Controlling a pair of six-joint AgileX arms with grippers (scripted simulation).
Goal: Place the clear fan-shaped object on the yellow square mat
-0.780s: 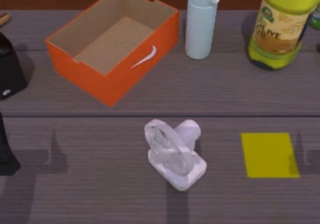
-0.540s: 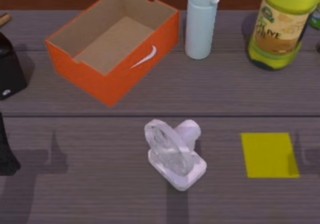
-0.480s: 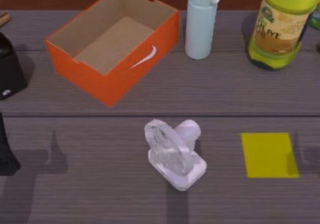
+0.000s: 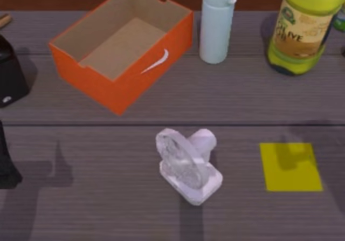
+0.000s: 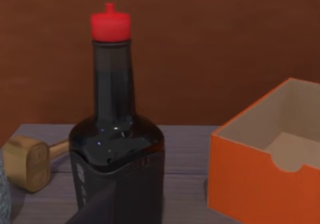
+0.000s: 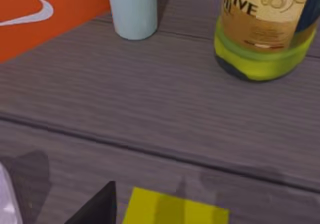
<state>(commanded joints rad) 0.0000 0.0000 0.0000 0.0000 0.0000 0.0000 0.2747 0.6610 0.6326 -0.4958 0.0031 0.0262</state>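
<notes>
1. The table (image 4: 253, 101) is grey wood-grain planking and carries everything here.
2. The orange shoe box (image 4: 124, 47) sits open and empty toward the table's far left, turned at an angle, a white swoosh on its side.
3. The olive oil bottle (image 4: 304, 25) stands upright at the far right edge, yellow-green at its base.
4. The pale-blue bottle (image 4: 216, 22) stands upright at the far edge, between the box and the oil bottle.
5. The dark sauce bottle (image 5: 117, 149) with a red cap stands at the left edge, a brass object (image 5: 27, 161) just beside it.
6. The clear fan-shaped object (image 4: 187, 165) stands on its white base near the middle of the near edge, untouched.
7. The yellow square mat (image 4: 290, 166) lies flat toward the near right, well apart from the fan, with a shadow across it.
8. Left arm (image 4: 6, 160): a dark shape at the left edge; its grip cannot be told.
9. Right gripper: only a dark tip (image 6: 97, 209) shows beside the mat; its grip cannot be told.
</notes>
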